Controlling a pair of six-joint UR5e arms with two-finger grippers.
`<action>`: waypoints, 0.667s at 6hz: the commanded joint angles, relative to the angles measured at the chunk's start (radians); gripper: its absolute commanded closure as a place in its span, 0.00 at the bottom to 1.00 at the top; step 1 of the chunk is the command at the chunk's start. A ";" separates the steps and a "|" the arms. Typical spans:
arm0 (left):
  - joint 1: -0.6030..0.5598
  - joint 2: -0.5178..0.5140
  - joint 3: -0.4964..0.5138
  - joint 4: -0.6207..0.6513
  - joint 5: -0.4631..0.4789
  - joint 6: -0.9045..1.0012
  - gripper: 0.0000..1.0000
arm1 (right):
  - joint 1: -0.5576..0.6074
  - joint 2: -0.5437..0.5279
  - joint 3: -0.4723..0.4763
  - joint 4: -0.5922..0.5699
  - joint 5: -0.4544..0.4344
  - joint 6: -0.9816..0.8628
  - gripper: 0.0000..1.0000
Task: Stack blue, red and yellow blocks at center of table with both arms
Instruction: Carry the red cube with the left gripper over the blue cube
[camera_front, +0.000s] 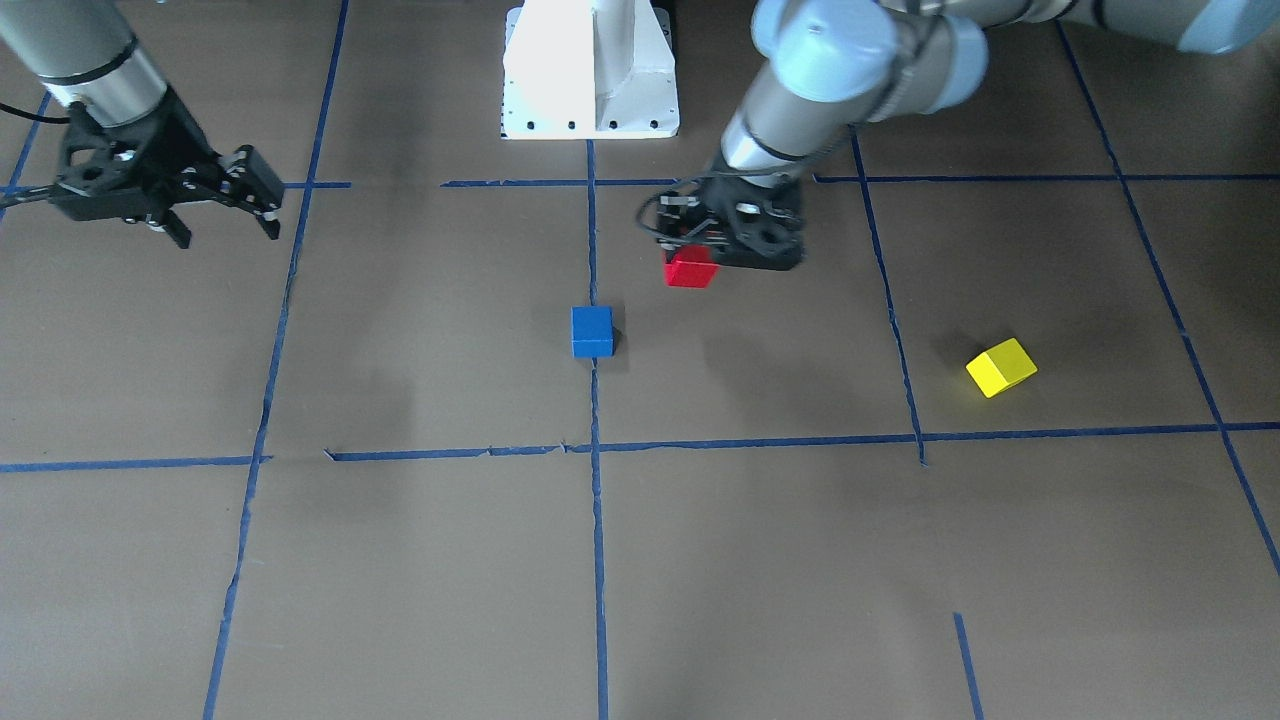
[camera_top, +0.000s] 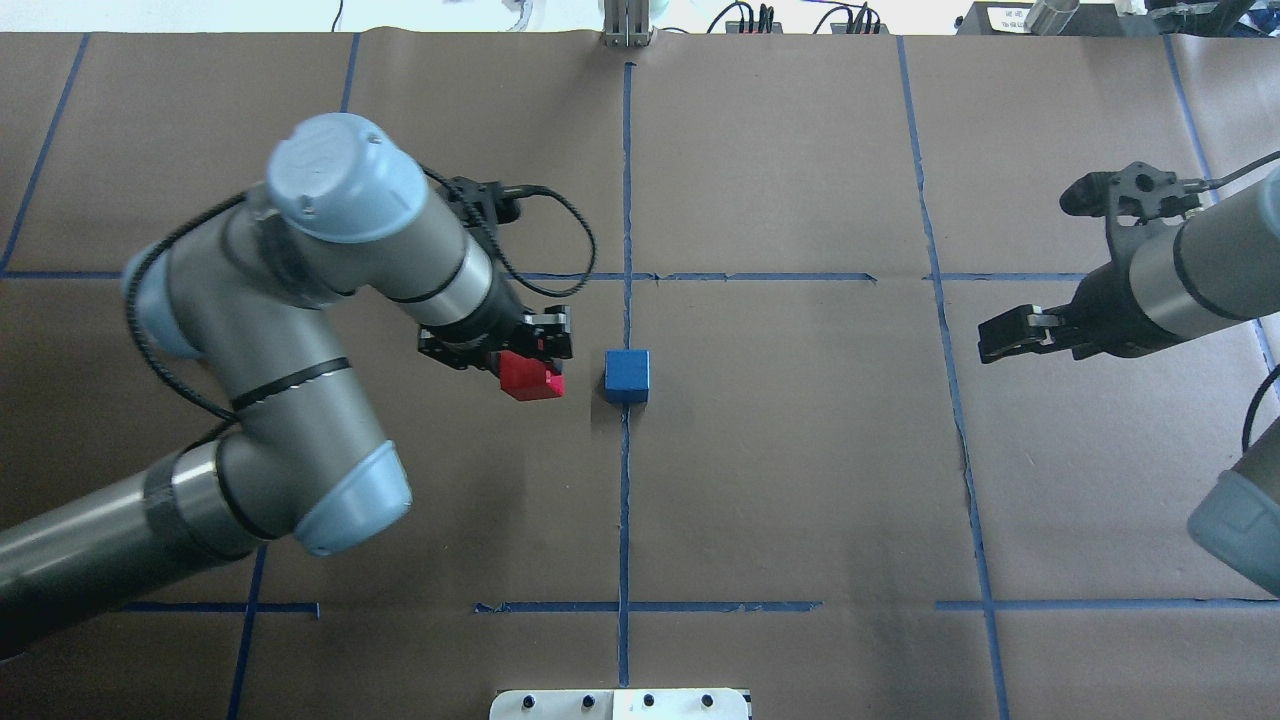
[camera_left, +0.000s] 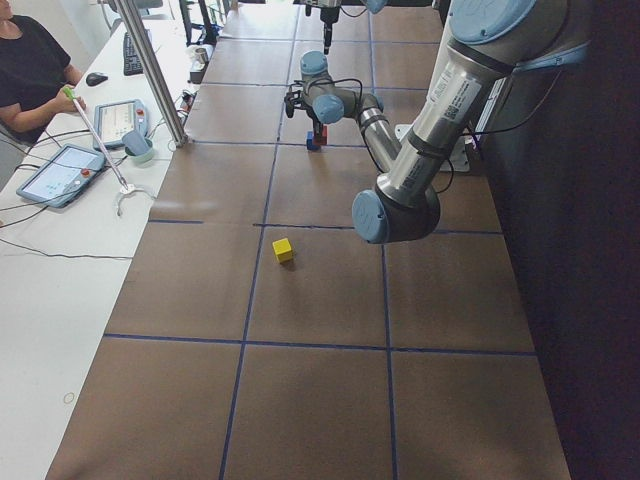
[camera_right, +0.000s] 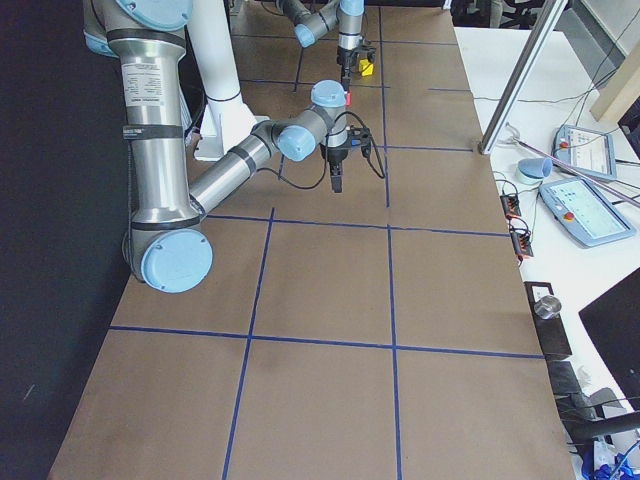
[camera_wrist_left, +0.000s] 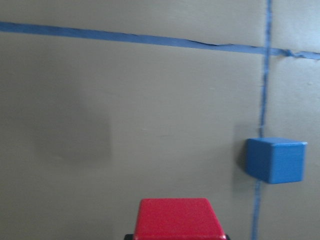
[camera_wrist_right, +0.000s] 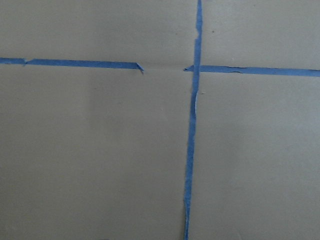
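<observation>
Left claw (camera_front: 702, 246) is clamped on the red block (camera_front: 690, 270) just beside the blue block (camera_front: 592, 331) at the centre of the desk (camera_front: 400, 560), right claw (camera_front: 225, 222) spread and empty far off, and carried across too low, I reckon red would knock blue off its mark.

A robotics lab. A long table (camera_left: 300, 330) is covered in brown paper and marked into a grid with blue tape (camera_top: 625, 500). Robot arms (camera_left: 420, 150) rise from a white pedestal (camera_front: 590, 70). On the white bench (camera_left: 60, 330) at the left lie teach pendants (camera_left: 60, 172), a keyboard (camera_left: 133, 52) and cables, with a seated operator (camera_left: 30, 65) at the far end.
</observation>
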 joint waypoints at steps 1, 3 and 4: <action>0.046 -0.160 0.162 0.042 0.089 -0.004 1.00 | 0.065 -0.042 -0.002 0.000 0.058 -0.055 0.00; 0.066 -0.197 0.240 0.036 0.145 0.082 1.00 | 0.064 -0.042 -0.012 0.002 0.063 -0.056 0.00; 0.066 -0.197 0.254 0.033 0.152 0.085 1.00 | 0.062 -0.040 -0.012 0.000 0.064 -0.056 0.00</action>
